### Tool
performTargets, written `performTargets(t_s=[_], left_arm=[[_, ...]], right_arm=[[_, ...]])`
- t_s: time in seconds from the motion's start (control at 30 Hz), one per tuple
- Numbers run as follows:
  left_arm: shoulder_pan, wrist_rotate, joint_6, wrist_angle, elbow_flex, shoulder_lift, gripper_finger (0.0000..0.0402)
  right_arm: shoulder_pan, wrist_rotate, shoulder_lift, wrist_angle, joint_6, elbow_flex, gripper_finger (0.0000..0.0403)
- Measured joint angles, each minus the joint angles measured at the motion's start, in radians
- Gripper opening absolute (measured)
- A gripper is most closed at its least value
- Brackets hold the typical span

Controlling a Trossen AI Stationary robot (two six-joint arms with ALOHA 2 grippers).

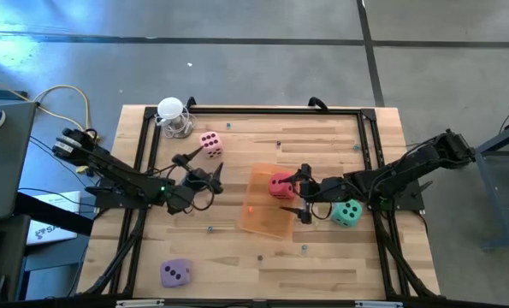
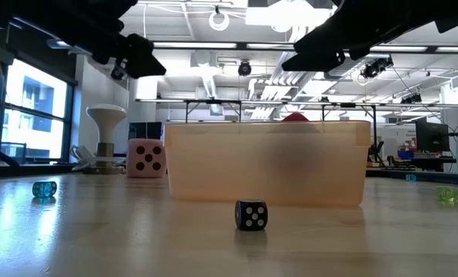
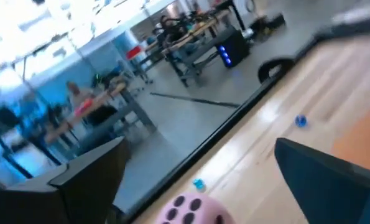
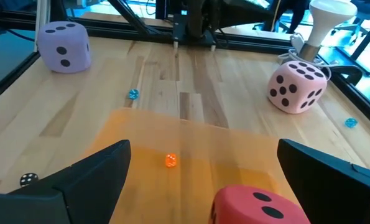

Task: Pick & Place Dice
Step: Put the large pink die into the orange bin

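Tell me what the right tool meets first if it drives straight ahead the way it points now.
Most likely the bare table beyond the orange tray; the red die lies below the open right tool's path. Depth is hard to judge.

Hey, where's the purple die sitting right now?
In the high view the purple die lies alone near the table's front edge on the left arm's side, apart from the orange tray and far from the pink die.

The whole table [image 1: 263,257] is seen from straight overhead; a level, table-height view looks across it. The room is faced by the left wrist camera. The orange tray [image 4: 191,146] is shared by the overhead, low and right wrist views
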State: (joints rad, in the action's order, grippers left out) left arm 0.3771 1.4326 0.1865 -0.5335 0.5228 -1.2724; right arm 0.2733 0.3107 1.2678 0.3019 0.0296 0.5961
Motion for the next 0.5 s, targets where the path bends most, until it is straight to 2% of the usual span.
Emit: performTargets(t_s=[0.07,0.17,0.3,0.4,0.5], left_arm=[[0.001,-0.029,-0.041,-0.002,0.000,0.008,0.0399],[0.002,-0.136,-0.042,-0.005,0.003,0.051,0.0399],[0.002,-0.260,-0.083,0.017,0.011,0.180,0.0399],[-0.005,-0.334,-0.113,0.141,0.019,0.307,0.0399],[-0.038,-0.427,-0.198,0.384,0.068,0.406,0.0399]], right_arm=[[0.000,-0.001,0.000,0.000,0.000,0.000,0.0397],[0.000,-0.001,0.000,-0.001,0.000,0.000,0.0397],[0.000,-0.001,0.000,-0.006,0.000,0.000,0.0397],[0.000,-0.001,0.000,-0.008,0.000,0.000,0.0397],[0.000,-0.001,0.000,-0.008,0.000,0.000,0.0397]])
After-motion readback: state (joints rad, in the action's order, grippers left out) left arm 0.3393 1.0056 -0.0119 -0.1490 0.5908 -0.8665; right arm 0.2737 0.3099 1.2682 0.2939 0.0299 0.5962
